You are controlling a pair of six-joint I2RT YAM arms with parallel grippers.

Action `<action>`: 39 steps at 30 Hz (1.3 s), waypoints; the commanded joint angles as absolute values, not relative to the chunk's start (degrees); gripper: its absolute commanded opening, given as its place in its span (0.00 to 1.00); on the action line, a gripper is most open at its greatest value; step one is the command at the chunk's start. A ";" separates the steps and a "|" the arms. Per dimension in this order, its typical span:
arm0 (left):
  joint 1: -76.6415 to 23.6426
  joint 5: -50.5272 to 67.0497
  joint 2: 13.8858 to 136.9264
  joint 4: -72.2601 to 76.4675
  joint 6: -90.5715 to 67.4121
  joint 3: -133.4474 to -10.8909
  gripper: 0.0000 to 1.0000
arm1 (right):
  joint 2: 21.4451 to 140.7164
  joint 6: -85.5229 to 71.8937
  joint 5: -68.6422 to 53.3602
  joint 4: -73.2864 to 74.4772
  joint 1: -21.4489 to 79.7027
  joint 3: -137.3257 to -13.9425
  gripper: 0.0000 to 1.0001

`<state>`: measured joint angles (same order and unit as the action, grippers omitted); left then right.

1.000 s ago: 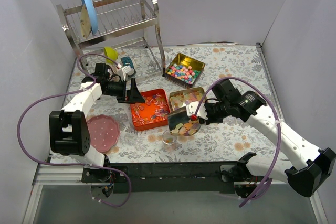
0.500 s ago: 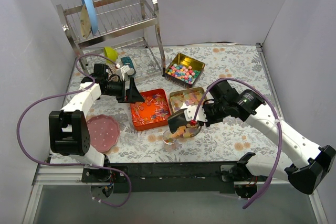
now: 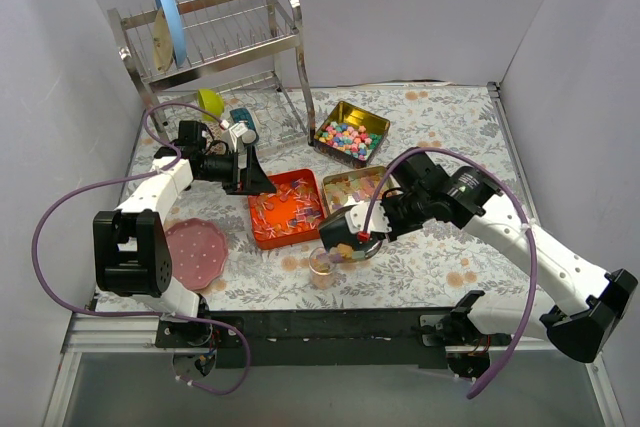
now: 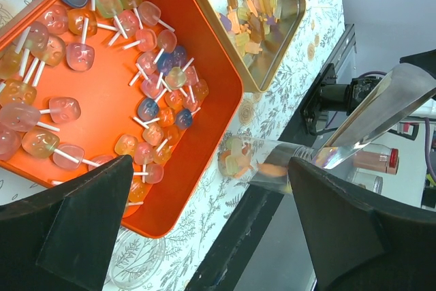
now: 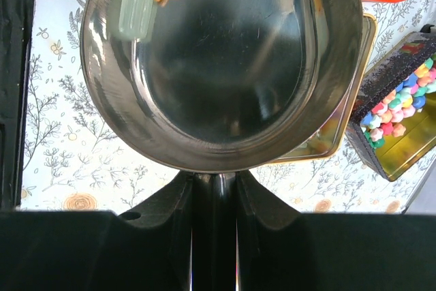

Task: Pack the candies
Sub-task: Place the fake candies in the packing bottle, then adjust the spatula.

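Note:
My right gripper [image 3: 374, 229] [image 5: 214, 189] is shut on the handle of a metal scoop [image 3: 343, 231] [image 5: 225, 66]. The scoop is tipped down over a small clear cup [image 3: 322, 263] [image 4: 251, 165]. A few jelly candies [image 5: 139, 1] cling to the scoop's lip and several lie in the cup. Lollipops fill the orange tray [image 3: 254, 219] [image 4: 204, 59]. Jellies fill the gold tin [image 3: 352, 183] [image 4: 272, 76], and pastel pellets fill the far gold tin [image 3: 350, 133] [image 5: 402, 124]. My left gripper [image 3: 255, 179] [image 4: 210, 165] hangs open just left of the orange tray, holding nothing.
A steel dish rack [image 3: 215, 42] with a blue plate [image 3: 166, 17] stands at the back left, a yellow-green cup [image 3: 210, 104] beneath it. A pink round plate [image 3: 195, 252] lies front left. A clear lid [image 4: 136, 264] rests by the orange tray's near corner.
My right gripper has tipped the scoop over the clear cup, and most of its jellies have slid out. The left arm has not moved.

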<state>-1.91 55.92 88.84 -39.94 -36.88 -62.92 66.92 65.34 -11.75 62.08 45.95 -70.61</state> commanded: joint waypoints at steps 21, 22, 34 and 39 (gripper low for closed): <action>-4.13 64.07 88.33 -37.62 -38.85 -66.98 0.98 | 69.08 60.41 -3.25 63.29 50.71 -83.06 0.01; -5.35 64.68 88.07 -37.53 -38.93 -66.97 0.98 | 68.91 58.64 -3.16 61.72 50.63 -82.71 0.01; -9.93 69.08 88.51 -30.69 -47.71 -67.59 0.94 | 74.44 39.64 -8.79 48.71 40.61 -81.39 0.01; -11.69 70.05 91.40 -26.03 -52.90 -69.08 0.95 | 77.16 39.38 -11.60 47.99 40.61 -83.58 0.01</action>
